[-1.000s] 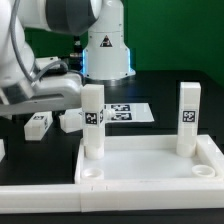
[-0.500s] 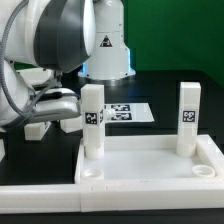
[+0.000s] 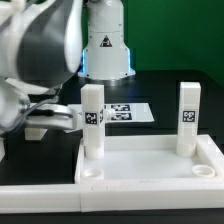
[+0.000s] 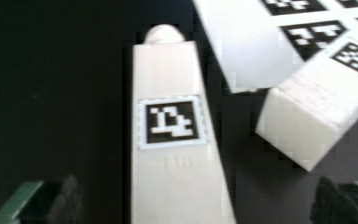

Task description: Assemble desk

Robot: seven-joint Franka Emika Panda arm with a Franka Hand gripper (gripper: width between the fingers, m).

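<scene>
The desk's white tabletop (image 3: 150, 172) lies upside down at the front, with two tagged legs (image 3: 93, 120) (image 3: 188, 118) standing upright in its far corner sockets. My gripper (image 3: 58, 116) hangs low over the black table, on the exterior view's left of the tabletop. In the wrist view a loose leg (image 4: 172, 110) lies flat with its tag facing up. My gripper (image 4: 190, 205) is open, one dark fingertip (image 4: 25, 200) on each side of this leg, with gaps between. A second loose leg (image 4: 318, 110) lies close beside it.
The marker board (image 3: 130, 112) lies flat behind the tabletop, and its corner (image 4: 265, 40) shows near the loose legs. The robot's base (image 3: 105, 45) stands at the back. Another small white part (image 3: 36, 131) peeks out under the arm.
The arm has come slightly lower, now covering the loose legs that showed on the table before. The jaws stayed open.
</scene>
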